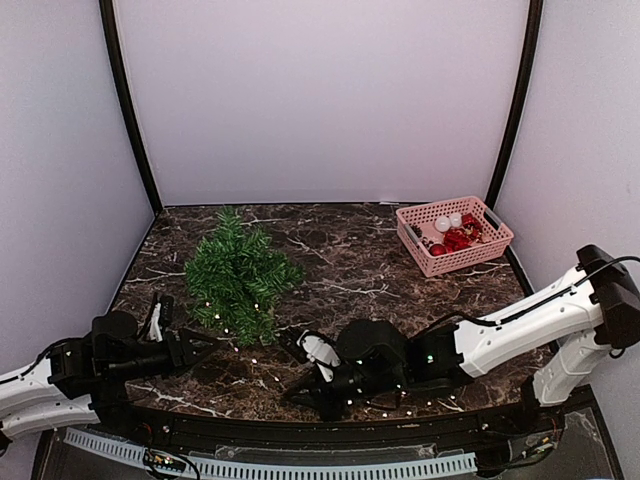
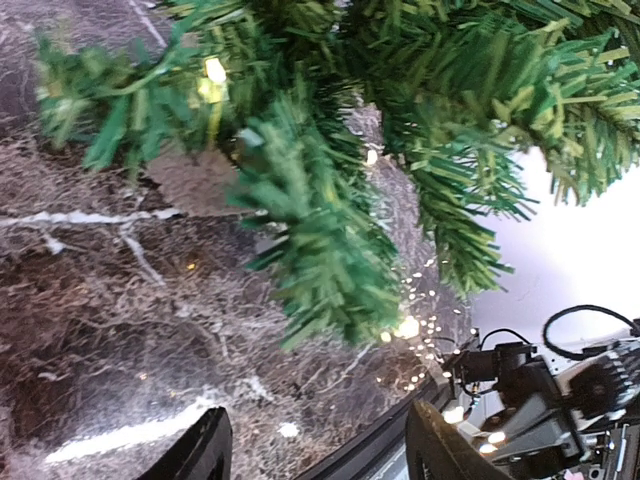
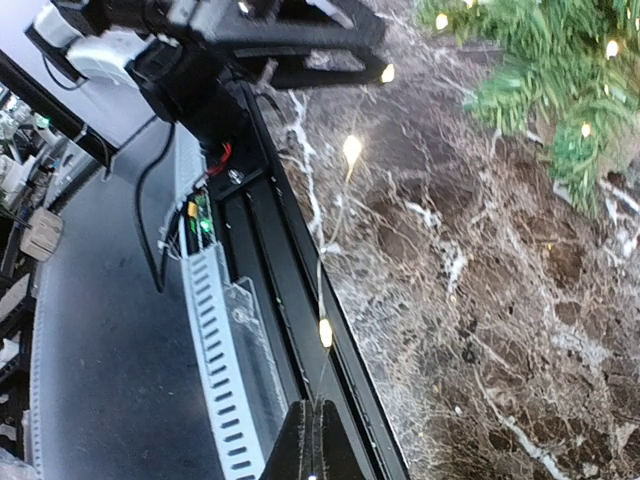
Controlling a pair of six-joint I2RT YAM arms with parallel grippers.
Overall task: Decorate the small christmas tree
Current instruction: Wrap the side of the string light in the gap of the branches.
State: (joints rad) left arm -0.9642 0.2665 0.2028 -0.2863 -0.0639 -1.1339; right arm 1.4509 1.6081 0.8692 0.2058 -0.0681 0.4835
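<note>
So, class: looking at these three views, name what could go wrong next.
1. The shut right fingers seem to pinch the light string, which appears to lead back to the tree; a hard pull might drag or tip it.
2. The string lies beside the black rail and could snag there.
3. The open left fingers sit close to the branches and could catch needles.

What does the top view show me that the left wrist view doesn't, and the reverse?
Top only: the whole tree and, at the back right, the basket of red ornaments. Left wrist only: lit bulbs up close on the branch tips. Both: tree branches and the marble table.
</note>
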